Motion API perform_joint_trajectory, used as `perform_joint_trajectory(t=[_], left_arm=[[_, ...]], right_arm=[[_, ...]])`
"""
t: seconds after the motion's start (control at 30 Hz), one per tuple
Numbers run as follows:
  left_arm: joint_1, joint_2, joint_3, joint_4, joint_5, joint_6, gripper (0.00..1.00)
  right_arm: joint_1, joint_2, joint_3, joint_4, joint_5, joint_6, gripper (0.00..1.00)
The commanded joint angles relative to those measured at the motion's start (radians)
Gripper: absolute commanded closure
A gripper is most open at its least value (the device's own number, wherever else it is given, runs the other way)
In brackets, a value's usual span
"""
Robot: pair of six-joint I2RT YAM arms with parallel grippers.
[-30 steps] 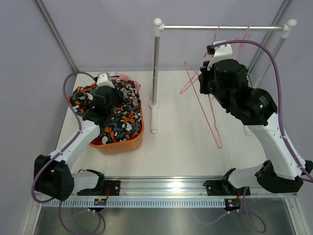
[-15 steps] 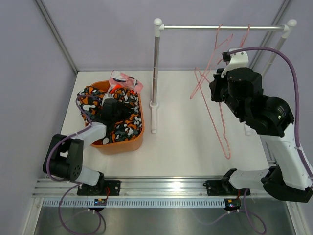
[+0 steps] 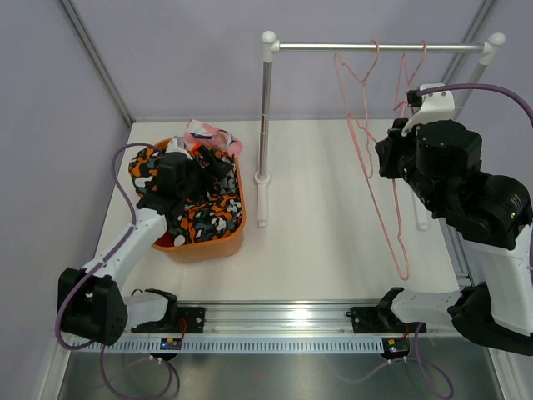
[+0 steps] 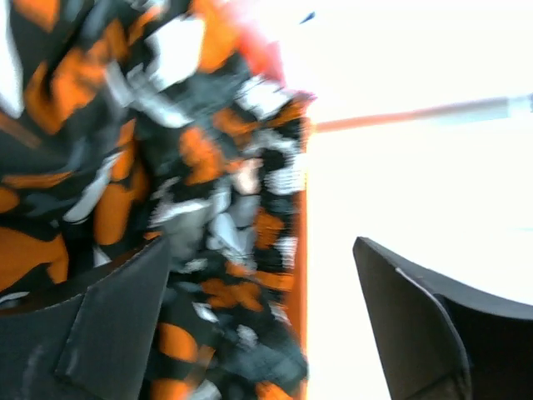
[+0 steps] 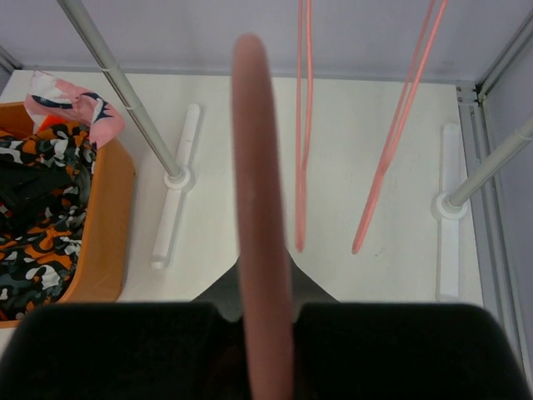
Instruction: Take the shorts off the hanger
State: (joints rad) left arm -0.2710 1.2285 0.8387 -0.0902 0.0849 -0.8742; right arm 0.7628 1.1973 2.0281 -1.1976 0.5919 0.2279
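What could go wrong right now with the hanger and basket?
The pink hanger in the shut right gripper dangles near two hangers on the rail; it might snag or knock one off. The open left gripper sits low over the patterned shorts in the orange basket, so a finger may catch fabric and drag it out.

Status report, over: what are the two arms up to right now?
Left gripper open over black patterned shorts in orange basket. Right gripper shut on bare pink hanger. Rack post stands between arms, touching neither.

Shorts (image 3: 200, 218) are soft cloth, rail (image 3: 316, 47) shiny metal, hanger (image 5: 258, 208) smooth.
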Motion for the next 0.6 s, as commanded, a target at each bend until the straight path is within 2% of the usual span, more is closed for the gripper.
perform_joint_trajectory(t=[0.0, 0.1, 0.27, 0.57], left_arm=[[-0.004, -0.07, 0.109, -0.084, 0.033, 0.115, 0.02], [-0.004, -0.13, 0.161, -0.132, 0.035, 0.162, 0.01], [-0.004, -0.21, 0.243, -0.22, 0.079, 0.218, 0.01], [-0.01, -0.34, 0.223, -0.264, 0.176, 0.274, 0.01]], right_arm=[[-0.008, 0.07, 0.067, 0.087, -0.05, -0.07, 1.0], [-0.055, 0.129, 0.102, 0.156, -0.183, -0.104, 1.0], [-0.219, 0.275, 0.198, 0.208, -0.455, -0.127, 1.0], [-0.361, 0.418, 0.305, 0.358, -0.679, -0.205, 1.0]])
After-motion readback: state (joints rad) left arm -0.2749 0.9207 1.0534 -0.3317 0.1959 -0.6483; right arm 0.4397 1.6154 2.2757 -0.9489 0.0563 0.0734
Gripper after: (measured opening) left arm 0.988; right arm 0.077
